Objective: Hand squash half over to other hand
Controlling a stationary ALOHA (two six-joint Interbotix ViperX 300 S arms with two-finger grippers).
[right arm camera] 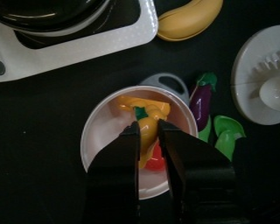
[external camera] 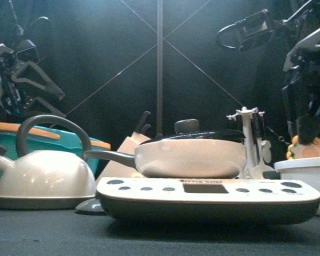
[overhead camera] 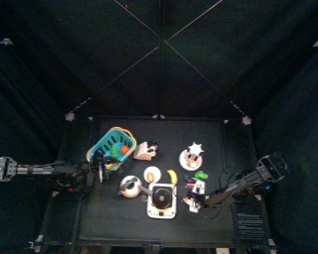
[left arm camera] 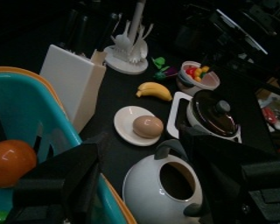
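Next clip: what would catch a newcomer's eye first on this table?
Probably the white kettle and the pot on its white cooker, looming at the table's front edge. Next, the teal basket with an orange fruit on the left side. On the right, the right pincer hangs over a white bowl holding an orange squash half.

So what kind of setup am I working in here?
Likely a play-kitchen test pen: a small table closed in by black curtains, set with a white kettle, a pot on a toy stove and a bowl of toy food.
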